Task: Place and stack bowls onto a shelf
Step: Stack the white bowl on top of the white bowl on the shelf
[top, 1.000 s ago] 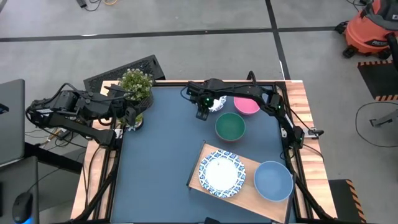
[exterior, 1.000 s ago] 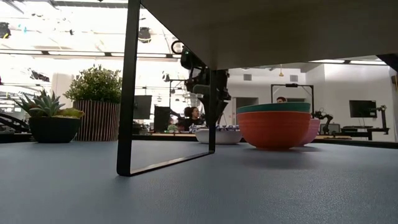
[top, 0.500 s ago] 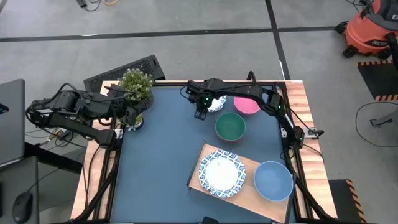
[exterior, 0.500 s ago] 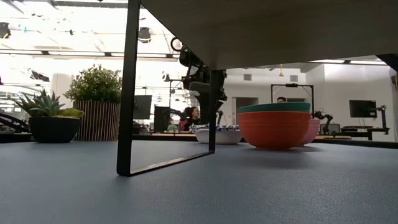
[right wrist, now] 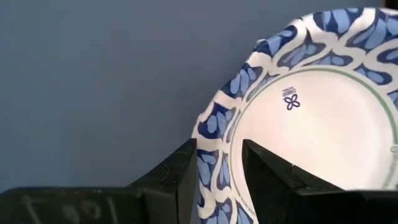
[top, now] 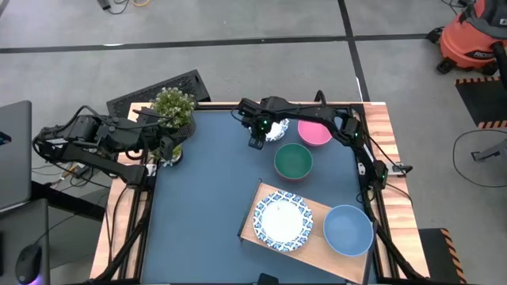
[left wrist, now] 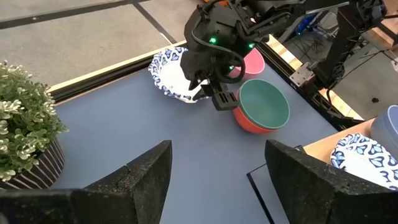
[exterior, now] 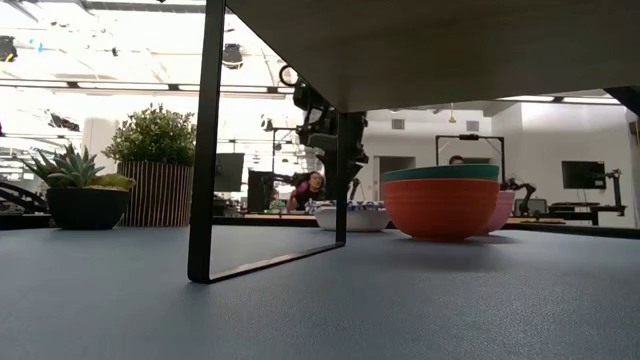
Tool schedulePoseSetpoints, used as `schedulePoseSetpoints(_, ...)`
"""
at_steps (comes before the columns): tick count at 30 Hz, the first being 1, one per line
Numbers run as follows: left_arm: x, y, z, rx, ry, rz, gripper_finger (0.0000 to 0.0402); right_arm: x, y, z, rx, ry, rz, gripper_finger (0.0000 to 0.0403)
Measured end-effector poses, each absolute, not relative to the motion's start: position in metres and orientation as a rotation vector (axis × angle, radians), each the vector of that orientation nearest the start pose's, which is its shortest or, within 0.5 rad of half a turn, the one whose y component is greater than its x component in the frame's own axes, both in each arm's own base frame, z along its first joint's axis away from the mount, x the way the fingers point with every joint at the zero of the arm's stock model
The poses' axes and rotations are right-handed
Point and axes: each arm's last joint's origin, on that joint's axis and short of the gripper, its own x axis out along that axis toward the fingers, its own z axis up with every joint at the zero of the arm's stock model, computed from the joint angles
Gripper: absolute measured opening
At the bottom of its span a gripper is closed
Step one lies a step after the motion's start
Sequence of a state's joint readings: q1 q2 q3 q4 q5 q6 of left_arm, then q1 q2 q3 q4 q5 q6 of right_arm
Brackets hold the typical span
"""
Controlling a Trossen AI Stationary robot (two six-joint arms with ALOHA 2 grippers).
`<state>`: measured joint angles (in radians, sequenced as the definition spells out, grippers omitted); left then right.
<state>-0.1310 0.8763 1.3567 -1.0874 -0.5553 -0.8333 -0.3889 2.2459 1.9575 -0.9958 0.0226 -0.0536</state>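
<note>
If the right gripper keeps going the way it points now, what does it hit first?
Most likely the rim of the white bowl with the blue patterned rim. In the right wrist view the right gripper has its fingers astride that rim, one outside and one inside. The tabletop lies just beneath, though depth is unclear.

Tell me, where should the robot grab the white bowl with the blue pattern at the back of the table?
Best by its thin rim, from above. The patterned bowl is shallow and wide, so only the edge fits between fingers. The right gripper already straddles the rim on the side away from the pink bowl.
</note>
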Motion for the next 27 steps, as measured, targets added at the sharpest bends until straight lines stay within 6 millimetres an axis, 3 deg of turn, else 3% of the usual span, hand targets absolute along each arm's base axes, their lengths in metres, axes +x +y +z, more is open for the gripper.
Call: schedulePoseSetpoints(27,0.1174,-0.0002,0.4201,-0.595,0.367,0.613,0.0243,0.4285,-0.1818,0.205,0.211,1.261,-0.315,0.0152)
